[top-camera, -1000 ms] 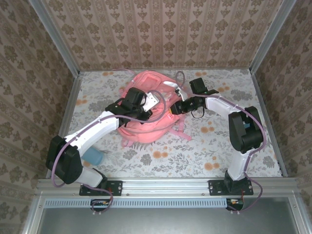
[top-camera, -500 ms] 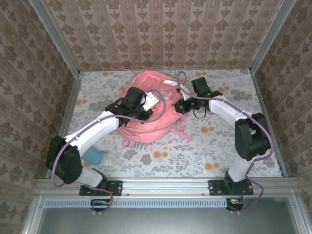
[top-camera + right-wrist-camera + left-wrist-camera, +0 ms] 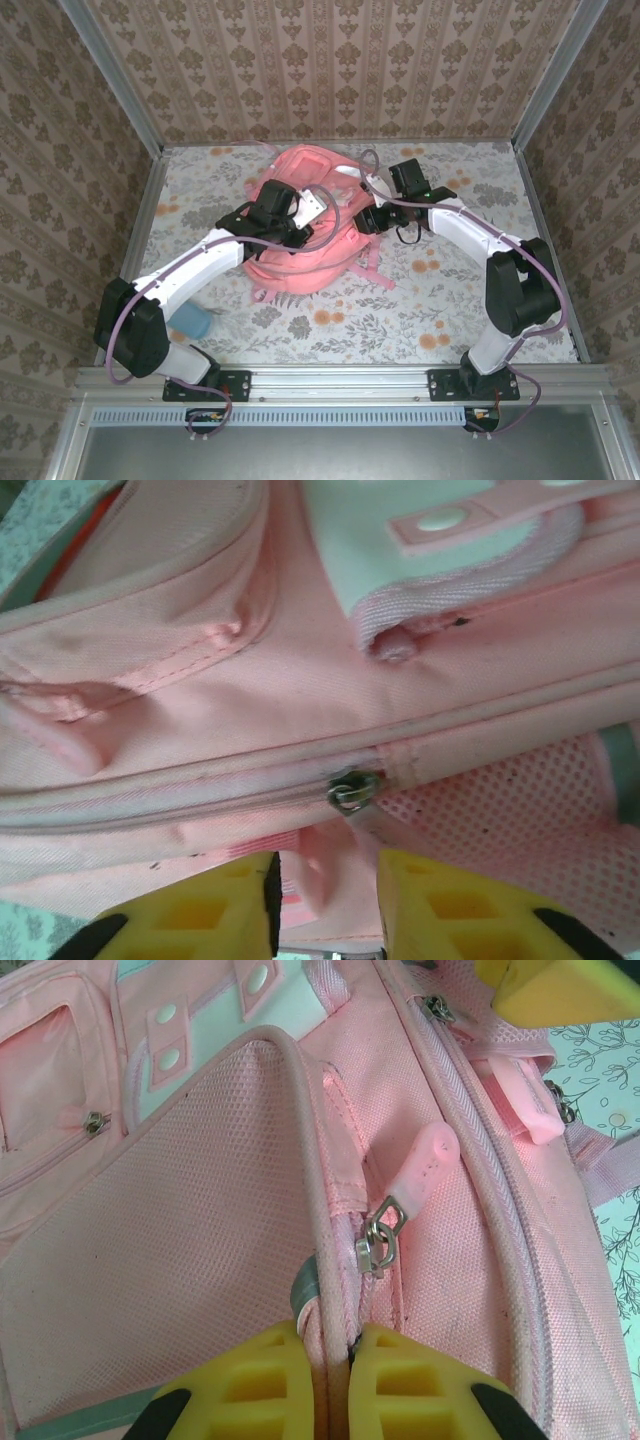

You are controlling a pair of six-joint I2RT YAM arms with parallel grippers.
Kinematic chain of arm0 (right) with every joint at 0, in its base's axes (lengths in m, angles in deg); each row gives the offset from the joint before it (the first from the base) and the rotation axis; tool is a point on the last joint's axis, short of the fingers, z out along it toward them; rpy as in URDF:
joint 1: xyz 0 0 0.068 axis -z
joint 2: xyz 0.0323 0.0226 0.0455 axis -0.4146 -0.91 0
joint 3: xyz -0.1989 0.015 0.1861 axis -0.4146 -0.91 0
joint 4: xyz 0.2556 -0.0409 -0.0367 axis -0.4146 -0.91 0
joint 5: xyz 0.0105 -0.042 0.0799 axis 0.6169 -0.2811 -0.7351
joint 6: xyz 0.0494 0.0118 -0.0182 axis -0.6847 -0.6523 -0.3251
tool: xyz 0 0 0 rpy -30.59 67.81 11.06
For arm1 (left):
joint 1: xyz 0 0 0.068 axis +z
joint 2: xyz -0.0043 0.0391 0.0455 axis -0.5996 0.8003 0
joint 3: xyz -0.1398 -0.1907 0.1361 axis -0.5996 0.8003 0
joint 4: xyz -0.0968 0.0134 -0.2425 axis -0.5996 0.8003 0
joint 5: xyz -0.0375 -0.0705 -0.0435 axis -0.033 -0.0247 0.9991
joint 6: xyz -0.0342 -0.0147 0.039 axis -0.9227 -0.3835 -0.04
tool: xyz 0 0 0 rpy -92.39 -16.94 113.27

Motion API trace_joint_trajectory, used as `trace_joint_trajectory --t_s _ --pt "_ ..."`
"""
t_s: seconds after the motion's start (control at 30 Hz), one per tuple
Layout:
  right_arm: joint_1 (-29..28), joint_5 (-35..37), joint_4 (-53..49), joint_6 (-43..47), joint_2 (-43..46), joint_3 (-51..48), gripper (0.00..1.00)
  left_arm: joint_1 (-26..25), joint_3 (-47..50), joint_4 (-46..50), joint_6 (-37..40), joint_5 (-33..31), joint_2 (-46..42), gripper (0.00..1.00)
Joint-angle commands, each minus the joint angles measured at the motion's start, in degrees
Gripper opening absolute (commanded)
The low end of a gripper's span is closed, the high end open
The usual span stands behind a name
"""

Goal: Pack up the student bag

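The student bag (image 3: pixel 305 268) lies toward the back of the bench (image 3: pixel 450 310) and hasn't shifted in the last second. My left gripper (image 3: pixel 335 1358) stays pinched on its piped seam (image 3: pixel 312 1210), anchoring it. The right elbow has swung outward, and the right gripper (image 3: pixel 328 880), fingers apart, now straddles the pull tab (image 3: pixel 312 872) under the zip slider (image 3: pixel 352 790). I judge it's lined up to work that zip.

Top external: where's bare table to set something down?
Free: table strip between student bag and front rail; right side past the right arm; far left corner by the wall. Crowded: centre back, left hand and right hand at the bag; blue object by the left arm's base.
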Motion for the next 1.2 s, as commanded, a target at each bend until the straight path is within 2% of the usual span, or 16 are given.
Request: trace_joint_trajectory --t_s 0.0,0.17,0.27,0.37,0.43,0.6,0.77,0.9,1.17 --pt "-0.19 3.14 -0.86 3.41 -0.78 0.72 0.42 0.42 -0.13 -4.76 0.81 2.95 -3.37 0.00" --pt "-1.18 -0.22 -4.44 12.13 -2.30 2.19 0.46 0.82 0.99 -4.22 2.32 3.70 -5.46 0.00" --pt "-1.93 -0.06 -4.99 15.77 -2.41 2.21 0.41 1.30 1.86 -4.57 2.90 4.22 -6.90 0.00" --pt "-2.47 4.21 -2.47 16.45 -3.03 2.18 0.36 1.60 2.58 -4.45 3.94 5.92 -8.22 0.00" --pt "-2.58 4.26 -2.44 17.25 -4.00 3.03 0.32 1.90 3.11 -4.41 4.09 6.83 -9.05 0.00" --pt "-3.90 2.18 -2.33 21.89 -4.82 2.85 0.31 2.31 3.70 -4.58 3.40 7.89 -9.90 0.00" --pt "-4.05 4.97 1.29 22.41 -2.75 1.06 0.17 2.62 3.86 -4.18 3.35 7.44 -9.46 0.00" --pt "-4.10 7.55 0.46 22.98 -0.87 1.05 0.08 2.80 4.24 -4.15 3.22 7.33 -9.37 0.00" --pt "-3.98 8.32 -1.31 23.12 2.98 -0.26 0.04 3.11 4.70 -4.75 3.20 7.57 -9.31 0.00"
